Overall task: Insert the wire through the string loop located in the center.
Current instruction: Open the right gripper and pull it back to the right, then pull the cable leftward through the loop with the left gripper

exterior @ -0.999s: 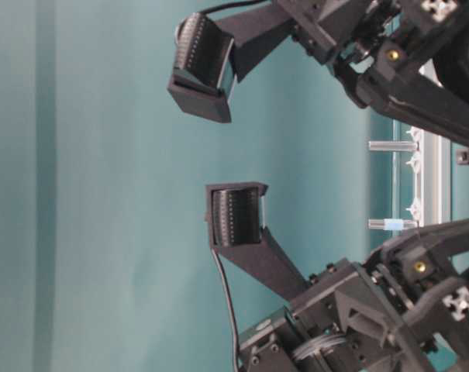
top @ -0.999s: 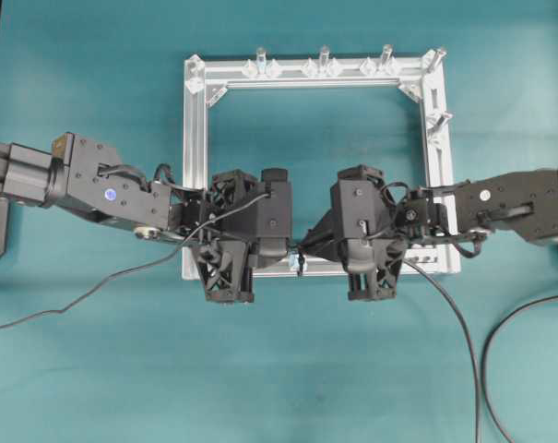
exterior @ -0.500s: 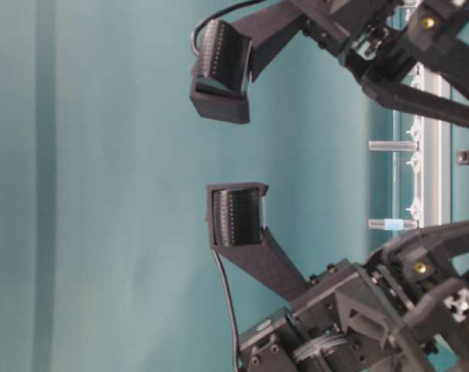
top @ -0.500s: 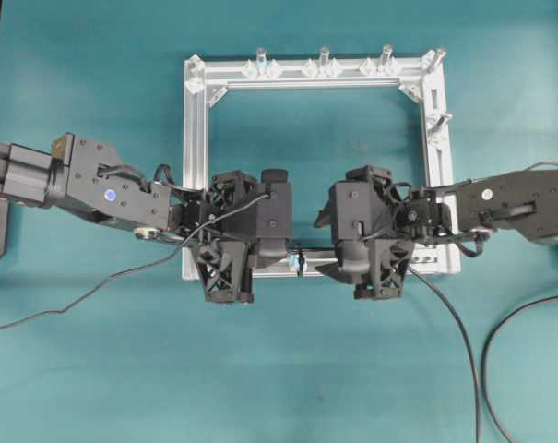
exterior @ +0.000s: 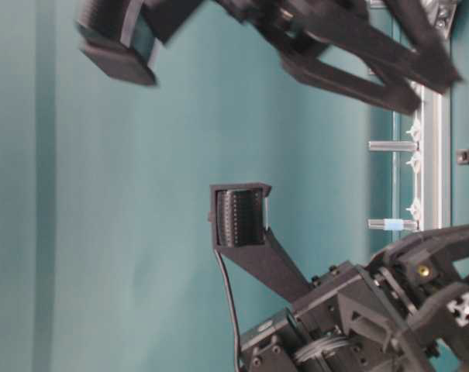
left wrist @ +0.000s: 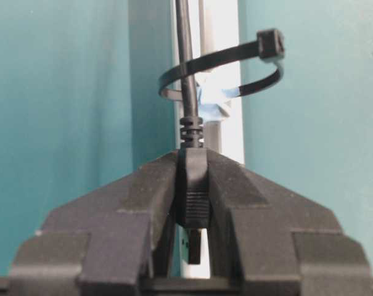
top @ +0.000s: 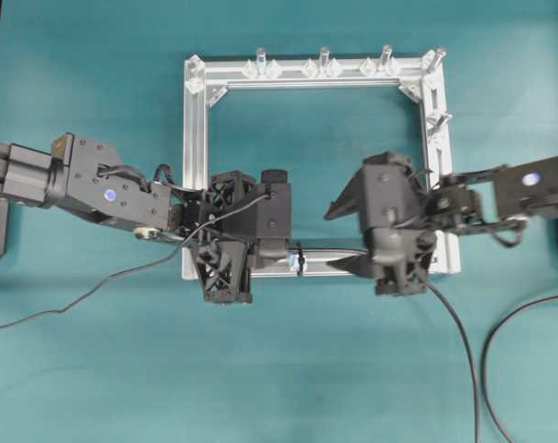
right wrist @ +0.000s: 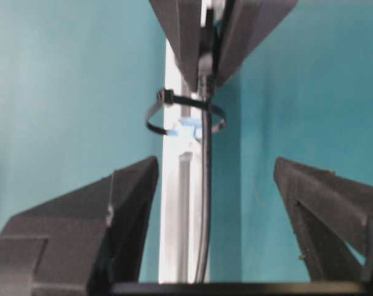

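Wire [left wrist: 185, 61]: threaded through the cable-tie loop [left wrist: 220, 71] on the near bar of the silver frame [top: 195, 166]; its plug [left wrist: 192, 179] is clamped between the narrowed jaws of the left gripper [left wrist: 192, 203]. Right gripper [right wrist: 214, 185]: jaws spread wide, nothing held, set just beyond the loop.

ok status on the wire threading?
Left gripper shut on plug. Right gripper open, clear. Wire runs through cable-tie loop. Nothing obstructing.
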Motion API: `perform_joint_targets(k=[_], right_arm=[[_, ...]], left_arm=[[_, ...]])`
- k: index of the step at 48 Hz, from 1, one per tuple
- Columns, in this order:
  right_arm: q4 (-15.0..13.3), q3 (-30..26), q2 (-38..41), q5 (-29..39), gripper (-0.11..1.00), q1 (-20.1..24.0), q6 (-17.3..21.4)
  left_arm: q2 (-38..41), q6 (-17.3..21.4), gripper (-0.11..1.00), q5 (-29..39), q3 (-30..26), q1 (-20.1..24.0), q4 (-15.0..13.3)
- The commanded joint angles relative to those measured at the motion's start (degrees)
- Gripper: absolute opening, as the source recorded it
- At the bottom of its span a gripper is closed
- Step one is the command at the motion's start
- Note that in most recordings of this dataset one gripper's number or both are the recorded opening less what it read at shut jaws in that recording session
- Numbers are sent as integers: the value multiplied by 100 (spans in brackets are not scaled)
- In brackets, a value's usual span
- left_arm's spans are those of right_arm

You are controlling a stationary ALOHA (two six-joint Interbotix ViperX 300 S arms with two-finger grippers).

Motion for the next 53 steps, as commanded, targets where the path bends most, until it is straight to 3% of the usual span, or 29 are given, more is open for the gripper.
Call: perform_joint_targets(k=[1, 15, 32, 53], right_arm=[[-18, 53, -387, 53, 78, 0, 0], [-18, 527, -1046, 53, 77, 0, 0], [-18, 712, -1274, 35, 77, 0, 0], [0, 703, -1274, 53, 77, 0, 0]], left_arm=[[-220, -44, 13, 0, -88, 0, 18], [-378, -44, 13, 229, -18, -9, 18], [-1424, -79, 10, 703, 791, -9, 9], [-2259, -606, 10, 923, 1688, -26, 9]])
